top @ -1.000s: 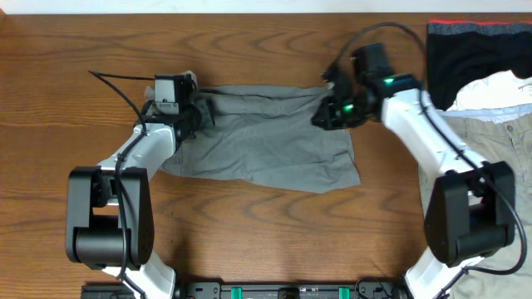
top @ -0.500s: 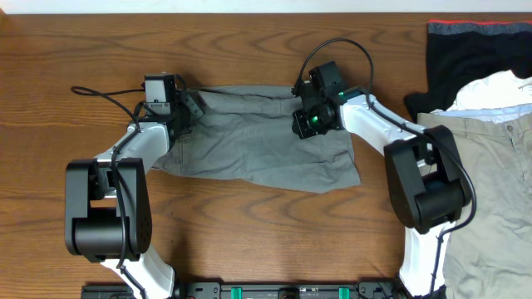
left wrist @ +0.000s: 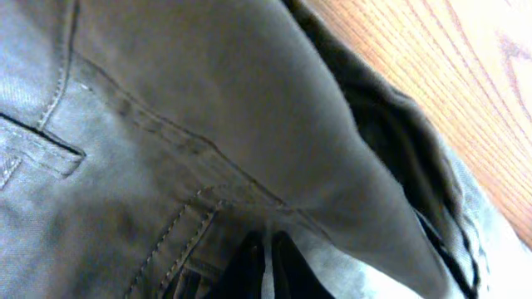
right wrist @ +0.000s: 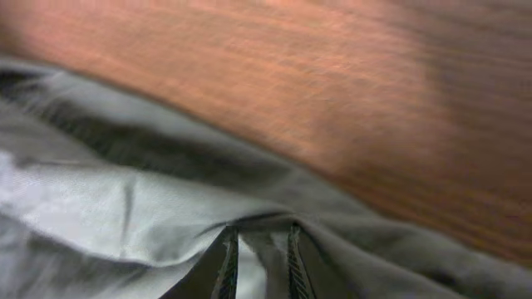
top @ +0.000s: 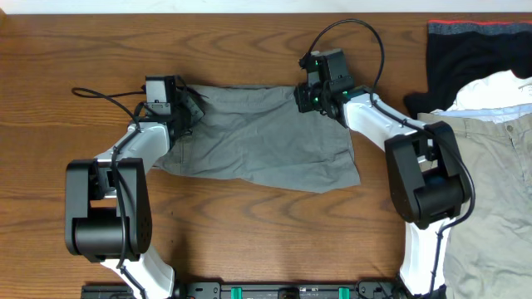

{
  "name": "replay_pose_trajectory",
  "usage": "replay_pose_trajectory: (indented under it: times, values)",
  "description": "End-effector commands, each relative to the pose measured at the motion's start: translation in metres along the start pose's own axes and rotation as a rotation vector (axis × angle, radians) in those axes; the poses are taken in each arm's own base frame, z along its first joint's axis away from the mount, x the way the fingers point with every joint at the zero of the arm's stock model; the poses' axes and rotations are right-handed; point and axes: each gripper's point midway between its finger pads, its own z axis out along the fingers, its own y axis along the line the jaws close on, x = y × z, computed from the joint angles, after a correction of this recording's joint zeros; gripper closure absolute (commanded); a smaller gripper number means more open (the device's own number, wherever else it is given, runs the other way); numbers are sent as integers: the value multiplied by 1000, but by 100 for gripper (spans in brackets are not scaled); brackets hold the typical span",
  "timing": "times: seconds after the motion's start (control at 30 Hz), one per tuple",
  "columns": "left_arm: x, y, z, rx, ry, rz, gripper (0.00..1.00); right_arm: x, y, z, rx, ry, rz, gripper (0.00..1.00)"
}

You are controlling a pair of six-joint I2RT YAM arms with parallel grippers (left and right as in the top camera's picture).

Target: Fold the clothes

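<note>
The grey shorts [top: 258, 141] lie spread across the middle of the wooden table [top: 249, 224]. My left gripper [top: 189, 104] is at their far left corner. In the left wrist view it [left wrist: 266, 267] is shut on a thin fold of the shorts [left wrist: 166, 124], beside a stitched seam. My right gripper [top: 306, 98] is on the far edge, right of centre. In the right wrist view its jaws [right wrist: 260, 257] stand narrowly apart with a ridge of the shorts [right wrist: 125, 208] lying between them and creases running to the tips.
A black garment with a red edge [top: 474, 50] lies at the far right. Below it are a white cloth [top: 499, 90] and beige trousers [top: 499, 183]. Bare wood [right wrist: 332, 83] runs beyond the shorts' far edge.
My right gripper moved left along the shorts' far edge, dipped toward the near side, then returned to the far edge. My left gripper shifted slightly left. The far edge now lies straighter.
</note>
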Motion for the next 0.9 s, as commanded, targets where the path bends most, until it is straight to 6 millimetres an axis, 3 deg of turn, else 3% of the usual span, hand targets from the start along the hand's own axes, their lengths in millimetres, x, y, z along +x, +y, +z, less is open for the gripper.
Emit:
replay_pose_trajectory:
  times: [0.0, 0.17, 0.3, 0.4, 0.53, 0.67, 0.77, 0.87]
  values:
    - [-1, 3, 2, -13, 1, -4, 87, -3, -40, 5, 99, -26, 87, 80]
    - [7, 8, 2, -30, 33, 79, 71, 1, -71, -1, 134, -7, 159, 82]
    - [18, 13, -1, -45, 85, 187, 70, -11, -62, -22, 14, -6, 132, 85]
    - [18, 6, -12, -18, 96, 263, 67, -32, -51, -56, -71, -42, 104, 85]
    - [3, -11, -41, 17, 36, 323, 62, -53, -48, -114, -64, -80, 118, 80]
    - [-10, -33, -77, 70, -34, 362, 56, -35, -34, -148, -61, 2, 144, 76]
    - [-9, -45, -84, 97, -49, 413, 53, -8, -16, -144, -87, 115, 153, 78]
    - [4, -44, -75, 89, -9, 464, 58, 19, 8, -129, -120, 223, 138, 79]
